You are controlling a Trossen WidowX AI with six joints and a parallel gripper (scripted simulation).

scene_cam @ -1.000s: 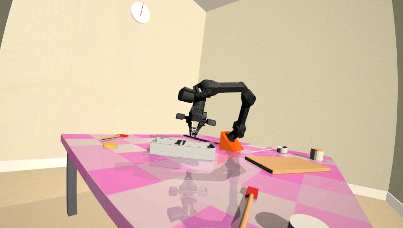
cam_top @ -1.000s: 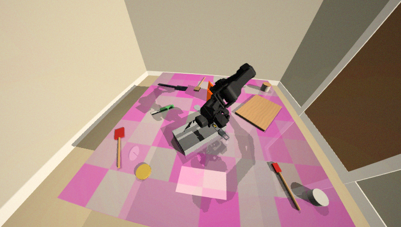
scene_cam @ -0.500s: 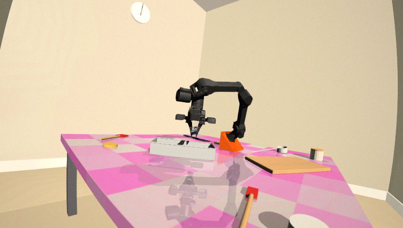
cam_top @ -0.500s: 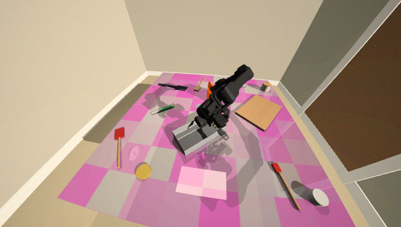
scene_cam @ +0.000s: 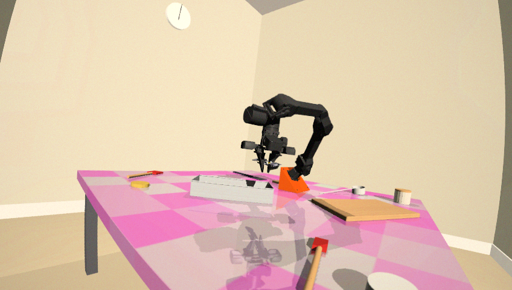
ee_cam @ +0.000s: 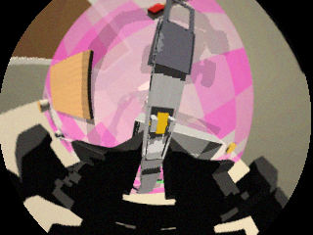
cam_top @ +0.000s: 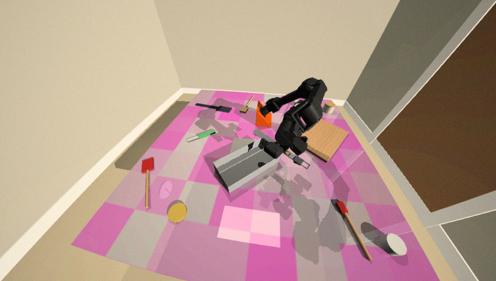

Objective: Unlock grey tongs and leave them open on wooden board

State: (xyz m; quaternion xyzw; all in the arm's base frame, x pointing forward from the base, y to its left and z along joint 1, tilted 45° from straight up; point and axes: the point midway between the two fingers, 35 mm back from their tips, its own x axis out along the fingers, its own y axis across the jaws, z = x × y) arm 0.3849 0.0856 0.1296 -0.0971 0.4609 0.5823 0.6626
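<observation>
My gripper point(cam_top: 280, 151) point(scene_cam: 266, 168) point(ee_cam: 155, 132) points down and is shut on the grey tongs, near their middle. The grey tongs point(cam_top: 300, 161) point(scene_cam: 273, 164) point(ee_cam: 167, 90) are held in the air, roughly level, with their arms close together. Their dark block and wire loop point away from the arm's base, and a yellow piece shows between block and fingers. The rounded end shows past the fingers in the top view. The roasting tin point(cam_top: 250, 179) point(scene_cam: 229, 192) point(ee_cam: 196, 142) is below. The wooden board point(cam_top: 325, 137) point(scene_cam: 373, 209) point(ee_cam: 70, 88) lies to the side, bearing nothing.
The orange arm mount point(cam_top: 263, 120) point(scene_cam: 291, 181) stands behind the tin. A red-headed tool point(cam_top: 354, 229) point(scene_cam: 315, 266) and a white cylinder point(cam_top: 396, 244) lie toward the front right. A green-handled tool point(cam_top: 206, 133) lies left of the tin. A wooden-topped pot point(cam_top: 329, 108) point(scene_cam: 402, 196) stands beyond the board.
</observation>
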